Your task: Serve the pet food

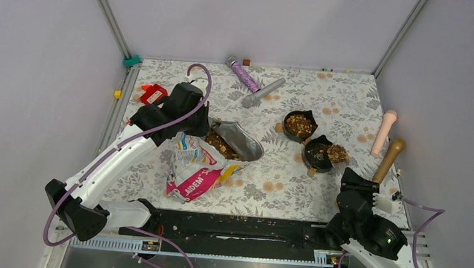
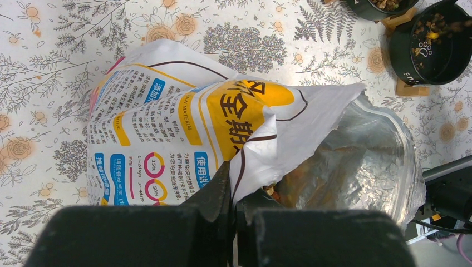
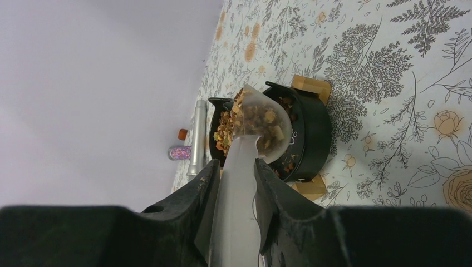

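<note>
The right gripper (image 3: 236,172) pinches a translucent white plastic scoop (image 3: 281,146), its long axis aimed at the round black bowl (image 3: 316,125), brown-and-tan kibble pellets (image 3: 253,117) heaped over that bowl's rim; the left gripper (image 2: 234,194), farther off, clamps the printed bag (image 2: 167,122).

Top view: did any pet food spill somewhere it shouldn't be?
Yes. A few brown pellets seem to lie on the black rail at the near edge, off the mat. The bag stands upright, mouth open.

Open mat (image 1: 350,98) at upper right and along the bottom centre; the bag (image 1: 197,169) blocks centre left, two bowls (image 1: 300,126) and a scoop (image 1: 337,153) centre right.
</note>
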